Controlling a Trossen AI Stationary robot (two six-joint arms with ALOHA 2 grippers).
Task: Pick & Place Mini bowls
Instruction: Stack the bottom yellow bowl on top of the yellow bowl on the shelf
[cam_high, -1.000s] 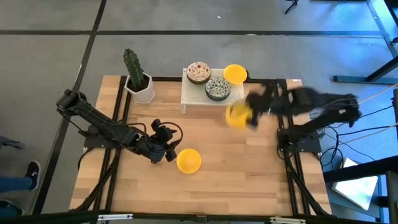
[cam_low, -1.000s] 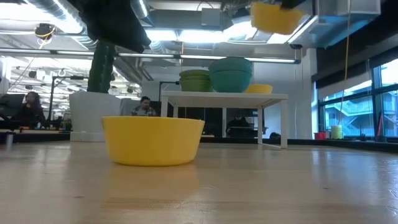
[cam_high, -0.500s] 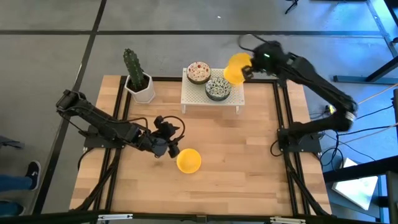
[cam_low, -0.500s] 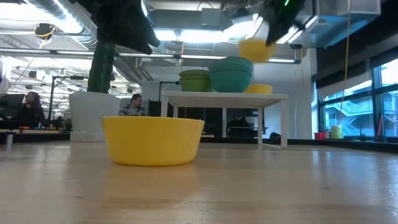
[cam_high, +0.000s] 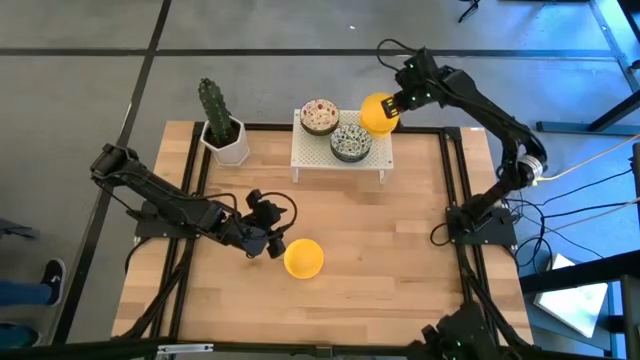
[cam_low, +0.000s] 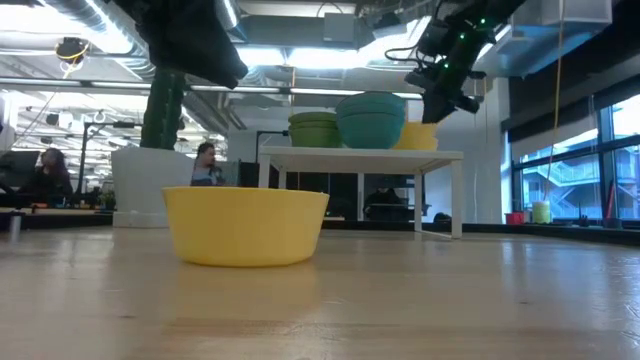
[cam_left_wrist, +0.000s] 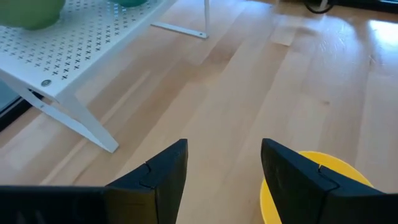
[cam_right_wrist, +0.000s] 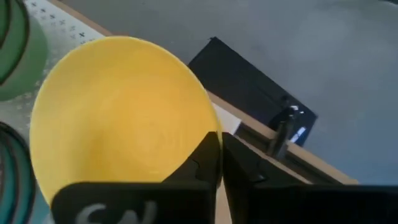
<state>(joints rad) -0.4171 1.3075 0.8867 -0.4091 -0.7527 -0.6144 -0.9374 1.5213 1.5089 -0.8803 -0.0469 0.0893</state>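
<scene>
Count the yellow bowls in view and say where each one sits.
2 visible: one yellow bowl on the table by the left end effector, another on the white shelf, gripped at its rim by the right end effector. More may be stacked unseen.

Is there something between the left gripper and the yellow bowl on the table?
Nothing visible. The left gripper, fingers open, hovers well above and to one side of the yellow bowl on bare table. In the left wrist view, the bowl lies just behind one finger.

Bright, even overhead light with glaring ceiling lamps (cam_low: 260, 55) in the low view; shadows faint.
</scene>
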